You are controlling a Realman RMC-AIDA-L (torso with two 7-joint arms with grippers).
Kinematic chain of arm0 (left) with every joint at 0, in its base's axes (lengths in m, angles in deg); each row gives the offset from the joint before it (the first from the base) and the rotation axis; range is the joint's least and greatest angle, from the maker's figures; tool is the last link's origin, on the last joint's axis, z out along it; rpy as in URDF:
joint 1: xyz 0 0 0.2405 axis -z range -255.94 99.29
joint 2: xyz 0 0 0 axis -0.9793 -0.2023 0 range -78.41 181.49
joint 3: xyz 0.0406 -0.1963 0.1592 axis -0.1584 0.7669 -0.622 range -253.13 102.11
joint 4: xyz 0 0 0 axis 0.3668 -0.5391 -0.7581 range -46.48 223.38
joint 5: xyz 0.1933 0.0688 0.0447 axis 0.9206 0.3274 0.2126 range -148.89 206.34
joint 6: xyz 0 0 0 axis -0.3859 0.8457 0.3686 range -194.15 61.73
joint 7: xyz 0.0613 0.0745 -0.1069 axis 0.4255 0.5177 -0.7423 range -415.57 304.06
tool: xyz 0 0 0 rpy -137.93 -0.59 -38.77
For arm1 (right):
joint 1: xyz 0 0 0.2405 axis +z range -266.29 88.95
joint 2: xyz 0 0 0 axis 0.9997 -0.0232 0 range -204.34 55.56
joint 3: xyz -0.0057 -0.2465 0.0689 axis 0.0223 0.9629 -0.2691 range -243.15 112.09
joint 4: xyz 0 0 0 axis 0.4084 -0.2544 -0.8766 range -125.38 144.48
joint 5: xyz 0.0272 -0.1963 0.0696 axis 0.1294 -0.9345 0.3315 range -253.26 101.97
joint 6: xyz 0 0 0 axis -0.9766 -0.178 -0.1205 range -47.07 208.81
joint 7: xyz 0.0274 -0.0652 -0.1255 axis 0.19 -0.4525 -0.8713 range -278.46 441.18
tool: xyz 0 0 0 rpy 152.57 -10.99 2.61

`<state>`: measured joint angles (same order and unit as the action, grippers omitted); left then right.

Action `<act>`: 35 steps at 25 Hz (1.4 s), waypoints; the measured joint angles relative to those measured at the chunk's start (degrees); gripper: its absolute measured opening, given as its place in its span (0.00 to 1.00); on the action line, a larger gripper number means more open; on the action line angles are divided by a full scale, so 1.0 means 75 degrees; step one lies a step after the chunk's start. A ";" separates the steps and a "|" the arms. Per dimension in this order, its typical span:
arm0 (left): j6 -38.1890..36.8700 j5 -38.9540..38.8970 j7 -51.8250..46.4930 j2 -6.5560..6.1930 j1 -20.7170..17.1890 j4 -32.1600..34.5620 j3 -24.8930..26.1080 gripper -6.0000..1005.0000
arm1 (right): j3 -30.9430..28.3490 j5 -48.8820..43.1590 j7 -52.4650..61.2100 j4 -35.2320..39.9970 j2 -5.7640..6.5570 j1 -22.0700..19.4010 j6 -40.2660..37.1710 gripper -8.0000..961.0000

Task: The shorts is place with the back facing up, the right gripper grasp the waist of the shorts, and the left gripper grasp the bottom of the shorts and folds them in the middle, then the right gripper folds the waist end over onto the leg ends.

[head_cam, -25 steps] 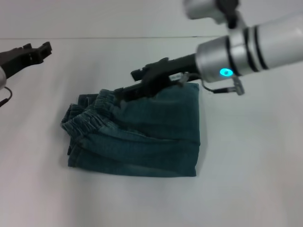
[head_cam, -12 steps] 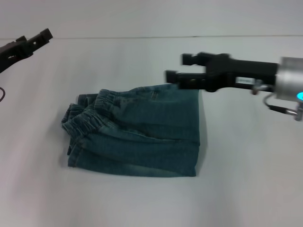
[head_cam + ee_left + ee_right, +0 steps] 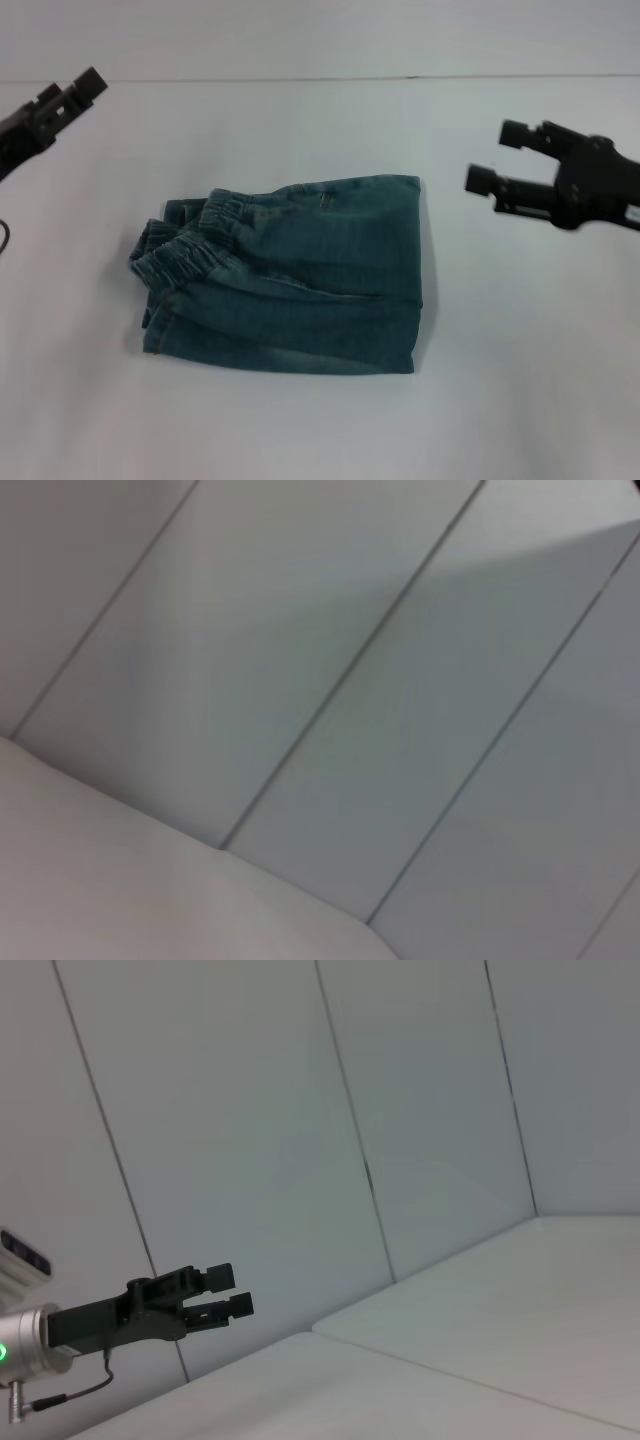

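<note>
Blue-green washed denim shorts, folded into a squat, layered rectangle, lying flat near the middle of a plain white table. Gathered, crinkled elastic waistband bunched at the robot's left end of the bundle; a straight, flat edge at the right end. Paler faded patch along the near edge. Touched by neither claw.

Right gripper – a black two-fingered claw – hanging above bare table to the right of the shorts, well apart from the cloth, level with its far right corner. Fingers spread wide and pointing towards the shorts, nothing between them.

Left gripper, a matching black claw, held high at the far left edge of the head view, away from the shorts, angled away from the robot. Seen again from the right wrist camera: silver cylindrical wrist with a green light and a thin dangling cable, fingers wide apart and holding nothing.

Table smooth, matte and unmarked, ending in a straight far edge. Behind it – a pale grey wall of flat panels divided by thin dark seams. Left wrist camera filled by the same panelled wall and a strip of white tabletop.
</note>
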<state>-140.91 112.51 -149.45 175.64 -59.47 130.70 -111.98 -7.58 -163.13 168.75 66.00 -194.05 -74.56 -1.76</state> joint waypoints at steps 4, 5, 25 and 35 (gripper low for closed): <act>-0.0518 0.0053 0.0177 0.0006 -0.0169 -0.0117 0.0040 0.90 | -0.0441 -0.0010 -0.0695 -0.0453 0.0005 -0.0062 -0.0770 0.98; -0.0649 0.0070 0.0231 0.0007 -0.0203 -0.0157 0.0045 0.90 | -0.0530 -0.0019 -0.0833 -0.0541 0.0011 -0.0062 -0.0949 0.98; -0.2912 0.1926 0.0721 -0.0073 -0.0256 -0.0266 0.0232 0.89 | -0.1256 -0.2176 -0.0592 -0.1044 0.0144 0.0539 -0.2488 0.98; -0.3324 0.2818 0.0984 -0.0069 -0.0121 -0.0321 0.0102 0.89 | -0.1226 -0.2828 -0.0343 -0.1490 0.0197 0.1049 -0.2573 0.98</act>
<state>-165.84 133.65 -142.07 175.12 -60.38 128.30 -111.22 -16.78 -184.33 166.17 54.82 -192.57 -66.70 -21.06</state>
